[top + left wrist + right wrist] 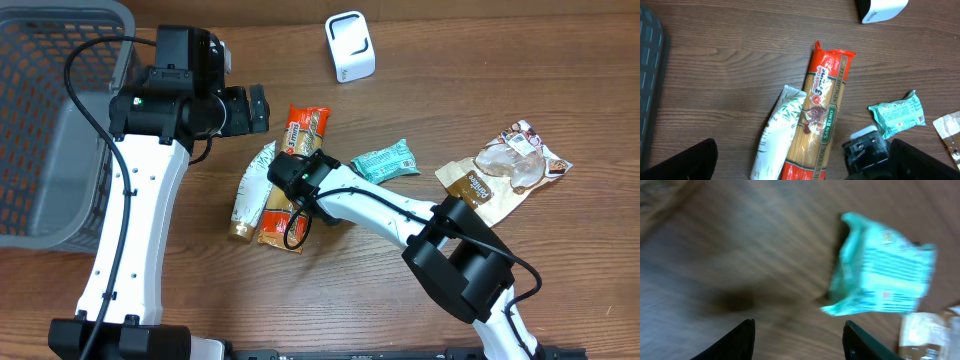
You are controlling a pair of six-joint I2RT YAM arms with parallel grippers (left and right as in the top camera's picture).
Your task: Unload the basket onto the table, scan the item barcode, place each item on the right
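While both tools stand open and empty, I judge the scan not begun: spaghetti pack (305,125) flat on the worktop (600,100) under my right tool (801,330), left tool (258,107) at its 11 o'clock, white scanner (350,47) at 1 o'clock, nothing presented to it.

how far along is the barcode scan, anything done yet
Nothing looks done: the spaghetti pack, white pouch, teal packet and brown bag all lie on the table, none at the scanner. In hand: nothing; the right pincer is open near the teal packet, and the left pincer hangs open over the spaghetti pack. Left: grasp an item and show its barcode to the scanner.
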